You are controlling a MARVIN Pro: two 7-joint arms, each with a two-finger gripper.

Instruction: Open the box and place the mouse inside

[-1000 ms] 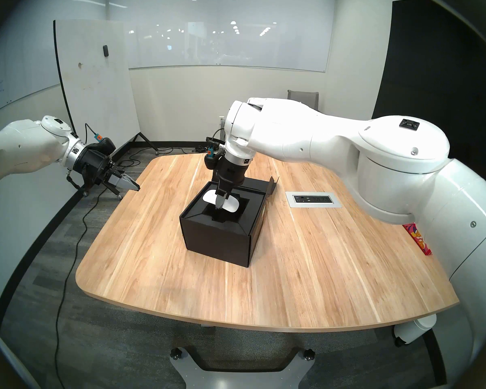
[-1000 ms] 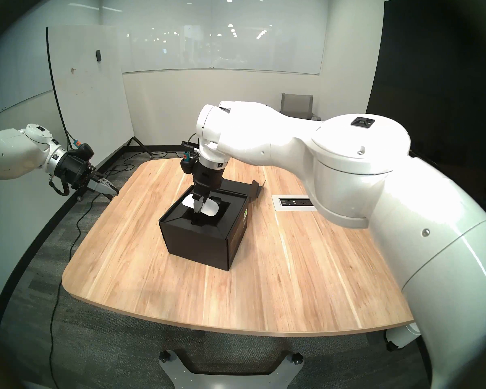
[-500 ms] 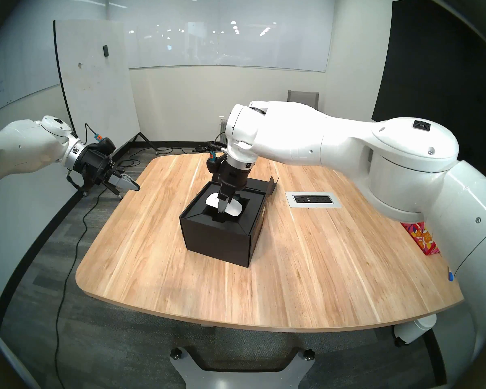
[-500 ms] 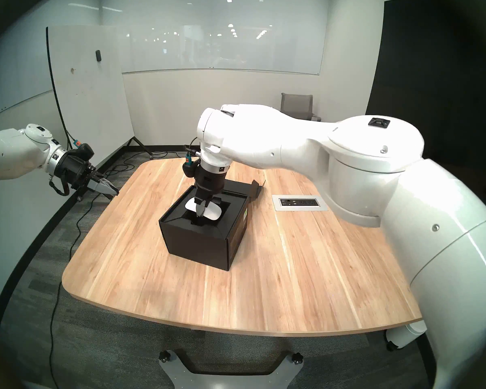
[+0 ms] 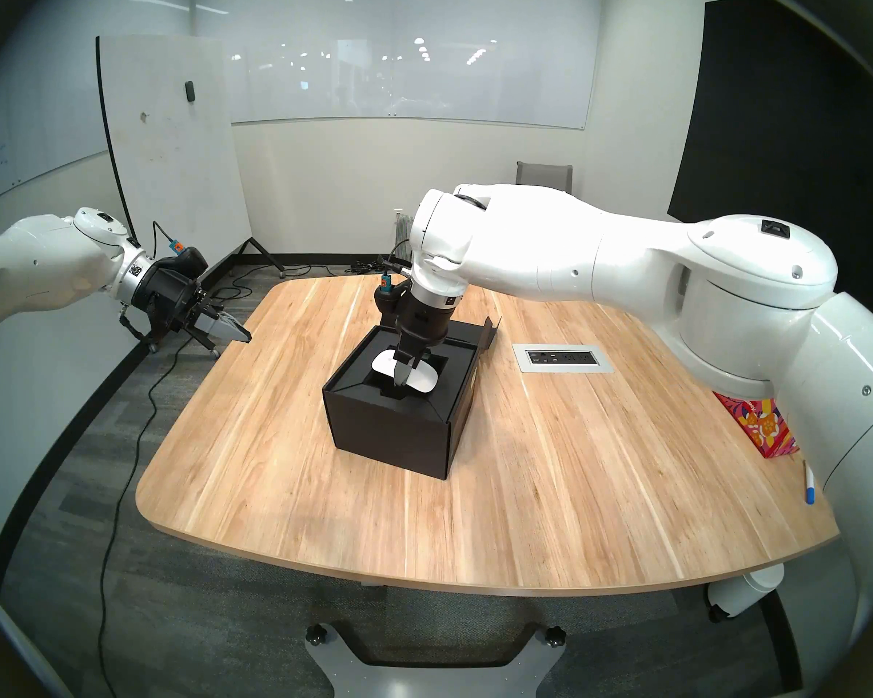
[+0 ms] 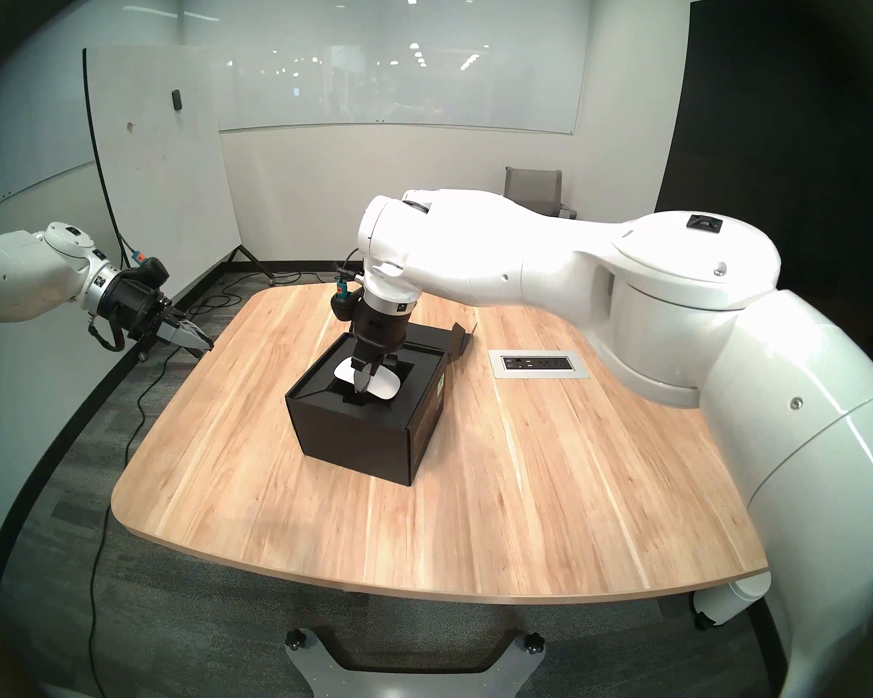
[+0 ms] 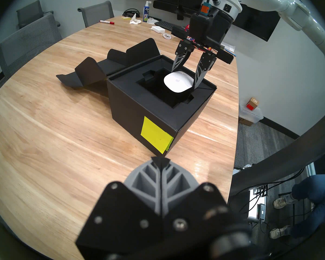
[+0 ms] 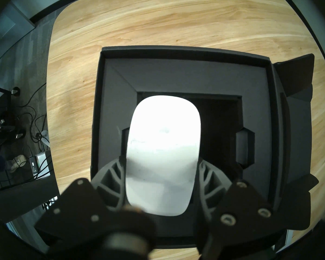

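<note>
The black box (image 5: 394, 425) stands open mid-table, its flap lid (image 7: 101, 70) folded back behind it. A yellow-green sticky note (image 7: 155, 137) is on one wall. My right gripper (image 5: 401, 379) points down over the box and is shut on the white mouse (image 5: 417, 379). It holds the mouse across its sides, at the mouth of the black recessed insert (image 8: 120, 79). The mouse (image 8: 162, 150) fills the right wrist view between the fingers (image 8: 111, 177). My left gripper (image 5: 240, 334) is shut and empty, off the table's left edge.
A red patterned tissue box (image 5: 762, 425) and a blue-capped pen (image 5: 808, 483) lie at the table's right edge. A power outlet panel (image 5: 563, 358) is set into the table right of the box. A white adapter with cable (image 7: 158, 28) lies at the far end.
My right arm has come down a little, bringing the mouse lower and slightly nearer into the insert's opening. The left arm has not moved.
</note>
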